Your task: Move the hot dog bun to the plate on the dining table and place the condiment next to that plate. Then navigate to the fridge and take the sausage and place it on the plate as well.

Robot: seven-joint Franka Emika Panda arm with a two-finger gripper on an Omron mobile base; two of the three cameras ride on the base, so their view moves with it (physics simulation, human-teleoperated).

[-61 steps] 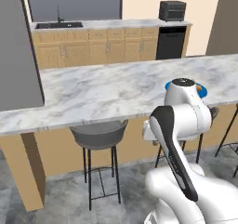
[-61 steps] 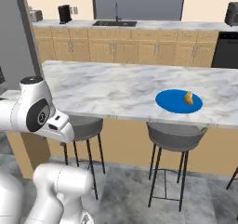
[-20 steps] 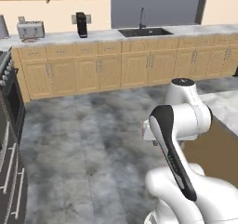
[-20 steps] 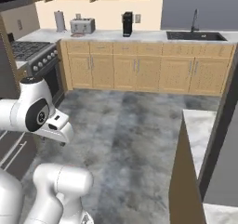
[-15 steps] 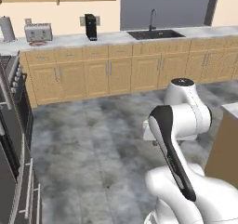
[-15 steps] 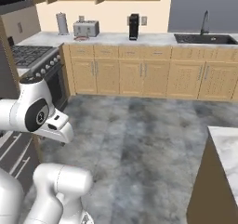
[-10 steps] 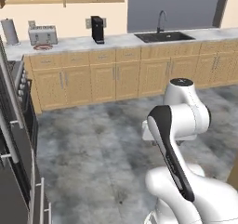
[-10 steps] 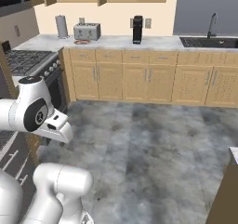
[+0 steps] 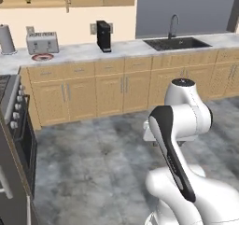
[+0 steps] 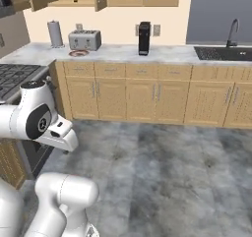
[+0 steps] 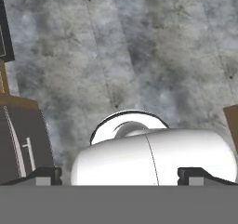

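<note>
The base faces a run of wooden cabinets under a marble counter (image 9: 116,49), with a toaster (image 9: 42,42), a paper-towel roll (image 9: 6,38), a black coffee machine (image 9: 103,36) and a sink (image 9: 176,43) along it, and a stove (image 10: 15,76) at the left edge. The arm is folded close to the base. In the hand view the end effector (image 11: 120,173) points down at the grey stone floor (image 11: 139,56), its two dark fingertips (image 11: 46,174) standing wide apart with nothing between them, so it is empty. The condiment stands in the open wall cabinet and a red-rimmed plate lies by the toaster, but none of the bun, sausage or fridge can be picked out in these views; the dark panel with a bar handle at the left of the hand view might be an appliance door, but it is too cropped to say which. Judging by the empty end effector and the open floor ahead, the step in hand is most likely the drive to the open wall cabinet for the condiment. The next move calls for bringing the base up to the counter until the open wall cabinet is in reach, then unfolding the arm toward the shelf that holds the condiment, keeping the fingers spread for a grasp across its thin body.
</note>
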